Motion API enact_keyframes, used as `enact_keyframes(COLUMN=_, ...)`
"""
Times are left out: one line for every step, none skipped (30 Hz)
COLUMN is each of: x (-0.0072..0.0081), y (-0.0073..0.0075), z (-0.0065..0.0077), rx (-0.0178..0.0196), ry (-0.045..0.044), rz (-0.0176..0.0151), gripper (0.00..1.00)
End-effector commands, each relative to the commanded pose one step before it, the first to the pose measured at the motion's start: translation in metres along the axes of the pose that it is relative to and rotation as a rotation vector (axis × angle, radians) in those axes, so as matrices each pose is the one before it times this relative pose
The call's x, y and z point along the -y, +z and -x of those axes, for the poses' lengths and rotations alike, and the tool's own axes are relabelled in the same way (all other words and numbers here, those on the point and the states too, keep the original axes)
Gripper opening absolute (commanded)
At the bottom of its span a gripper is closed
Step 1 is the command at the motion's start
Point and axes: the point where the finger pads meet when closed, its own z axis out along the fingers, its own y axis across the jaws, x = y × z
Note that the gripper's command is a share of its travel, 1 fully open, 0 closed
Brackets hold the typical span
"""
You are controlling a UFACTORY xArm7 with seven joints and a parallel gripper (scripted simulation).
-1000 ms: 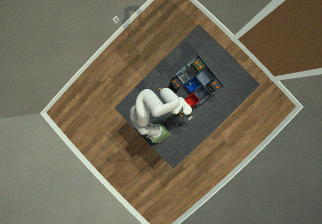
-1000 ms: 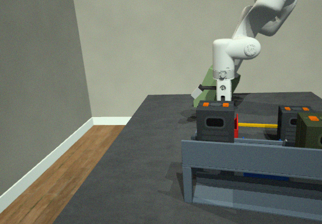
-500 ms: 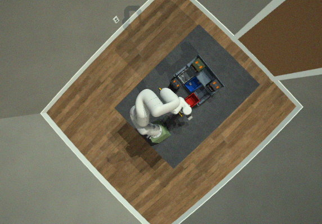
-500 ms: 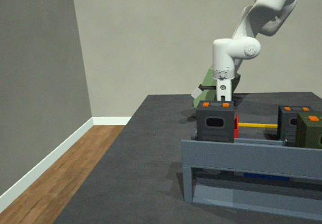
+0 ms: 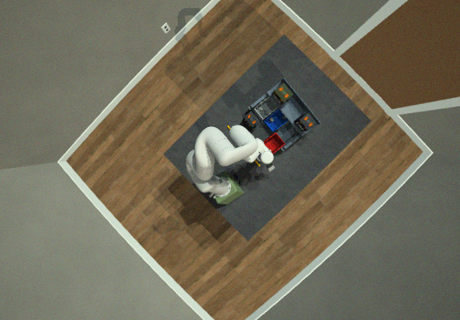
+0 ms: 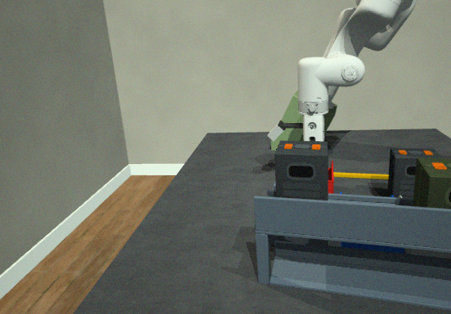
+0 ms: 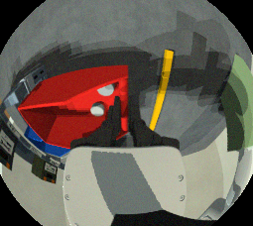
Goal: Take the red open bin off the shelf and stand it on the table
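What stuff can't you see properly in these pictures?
- Exterior view: the red bin is almost all hidden behind a dark grey box; so is the gripper on its wall.
- Wrist view: two pale parts in the bin are too blurred to name; whether the bin touches the shelf cannot be told.
- Top view: the shelf and its bins are too small for detail.

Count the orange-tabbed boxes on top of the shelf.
3: a dark box beside the red bin, a second dark box far right, a green box in front of it. More may be hidden.
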Motion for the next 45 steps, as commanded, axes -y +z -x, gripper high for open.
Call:
enact_keyframes(x=0.00155, y=-0.0003, z=-0.00071, rx=-0.00127, ry=0.00032, rz=-0.00399, gripper=0.0)
enact_keyframes(x=0.0, y=0.0, z=0.0, rx=0.0, ry=0.0, rz=0.0, gripper=0.0)
enact_keyframes(x=0.0, y=0.0, z=0.0, rx=0.0, ry=0.0, rz=0.0, gripper=0.0)
enact_keyframes(x=0.0, y=0.0, z=0.0, rx=0.0, ry=0.0, rz=0.0, gripper=0.0)
enact_keyframes(x=0.0, y=0.0, z=0.0, rx=0.0, ry=0.0, rz=0.0, gripper=0.0)
enact_keyframes(x=0.0, y=0.0, z=0.0, rx=0.0, ry=0.0, rz=0.0, gripper=0.0)
enact_keyframes(x=0.00001, y=0.00148, z=-0.00001, rx=-0.00002, ry=0.00001, rz=0.0, gripper=0.0)
enact_keyframes(x=0.0, y=0.0016, z=0.0, rx=0.0, ry=-0.00001, rz=0.0, gripper=0.0)
enact_keyframes(x=0.0, y=0.0016, z=0.0, rx=0.0, ry=-0.00001, rz=0.0, gripper=0.0)
enact_keyframes(x=0.0, y=0.0016, z=0.0, rx=0.0, ry=-0.00001, rz=0.0, gripper=0.0)
enact_keyframes(x=0.0, y=0.0016, z=0.0, rx=0.0, ry=-0.00001, rz=0.0, gripper=0.0)
enact_keyframes(x=0.0, y=0.0, z=0.0, rx=0.0, ry=0.0, rz=0.0, gripper=0.0)
enact_keyframes(x=0.0, y=0.0, z=0.0, rx=0.0, ry=0.0, rz=0.0, gripper=0.0)
enact_keyframes(x=0.0, y=0.0, z=0.0, rx=0.0, ry=0.0, rz=0.0, gripper=0.0)
enact_keyframes(x=0.0, y=0.0, z=0.0, rx=0.0, ry=0.0, rz=0.0, gripper=0.0)
enact_keyframes(x=0.0, y=0.0, z=0.0, rx=0.0, ry=0.0, rz=0.0, gripper=0.0)
enact_keyframes(x=0.0, y=0.0, z=0.0, rx=0.0, ry=0.0, rz=0.0, gripper=0.0)
enact_keyframes(x=0.0, y=0.0, z=0.0, rx=0.0, ry=0.0, rz=0.0, gripper=0.0)
enact_keyframes(x=0.0, y=0.0, z=0.0, rx=0.0, ry=0.0, rz=0.0, gripper=0.0)
enact_keyframes(x=0.0, y=0.0, z=0.0, rx=0.0, ry=0.0, rz=0.0, gripper=0.0)
enact_keyframes(x=0.0, y=0.0, z=0.0, rx=0.0, ry=0.0, rz=0.0, gripper=0.0)
enact_keyframes(x=0.0, y=0.0, z=0.0, rx=0.0, ry=0.0, rz=0.0, gripper=0.0)
enact_keyframes(x=0.0, y=0.0, z=0.0, rx=0.0, ry=0.0, rz=0.0, gripper=0.0)
enact_keyframes(x=0.00002, y=0.00076, z=0.0, rx=-0.00002, ry=-0.00001, rz=-0.00001, gripper=0.0)
enact_keyframes(x=-0.00001, y=0.00089, z=0.0, rx=0.0, ry=0.0, rz=0.00001, gripper=0.0)
enact_keyframes(x=-0.00001, y=0.00089, z=0.0, rx=0.0, ry=0.0, rz=0.00001, gripper=0.0)
enact_keyframes(x=-0.00001, y=0.00089, z=0.0, rx=0.0, ry=0.0, rz=0.00001, gripper=0.0)
enact_keyframes(x=-0.00001, y=0.00089, z=0.0, rx=0.0, ry=0.0, rz=0.00001, gripper=0.0)
enact_keyframes(x=0.0, y=0.0, z=0.0, rx=0.0, ry=0.0, rz=0.0, gripper=0.0)
enact_keyframes(x=0.0, y=0.0, z=0.0, rx=0.0, ry=0.0, rz=0.0, gripper=0.0)
enact_keyframes(x=0.0, y=0.0, z=0.0, rx=0.0, ry=0.0, rz=0.0, gripper=0.0)
enact_keyframes(x=0.0, y=0.0, z=0.0, rx=0.0, ry=0.0, rz=0.0, gripper=0.0)
enact_keyframes(x=0.0, y=0.0, z=0.0, rx=0.0, ry=0.0, rz=0.0, gripper=0.0)
enact_keyframes(x=0.0, y=0.0, z=0.0, rx=0.0, ry=0.0, rz=0.0, gripper=0.0)
enact_keyframes(x=0.0, y=0.0, z=0.0, rx=0.0, ry=0.0, rz=0.0, gripper=0.0)
enact_keyframes(x=0.0, y=0.0, z=0.0, rx=0.0, ry=0.0, rz=0.0, gripper=0.0)
enact_keyframes(x=0.0, y=0.0, z=0.0, rx=0.0, ry=0.0, rz=0.0, gripper=0.0)
enact_keyframes(x=0.0, y=0.0, z=0.0, rx=0.0, ry=0.0, rz=0.0, gripper=0.0)
enact_keyframes(x=0.0, y=0.0, z=0.0, rx=0.0, ry=0.0, rz=0.0, gripper=0.0)
enact_keyframes(x=0.0, y=0.0, z=0.0, rx=0.0, ry=0.0, rz=0.0, gripper=0.0)
enact_keyframes(x=0.00001, y=-0.00006, z=0.0, rx=-0.00001, ry=0.0, rz=0.0, gripper=1.0)
enact_keyframes(x=0.0, y=0.0, z=0.0, rx=0.0, ry=0.0, rz=0.0, gripper=1.0)
enact_keyframes(x=0.0, y=0.0, z=0.0, rx=0.0, ry=0.0, rz=0.0, gripper=1.0)
enact_keyframes(x=0.0, y=0.0, z=0.0, rx=0.0, ry=0.0, rz=0.0, gripper=1.0)
enact_keyframes(x=0.0, y=0.0, z=0.0, rx=0.0, ry=0.0, rz=0.0, gripper=1.0)
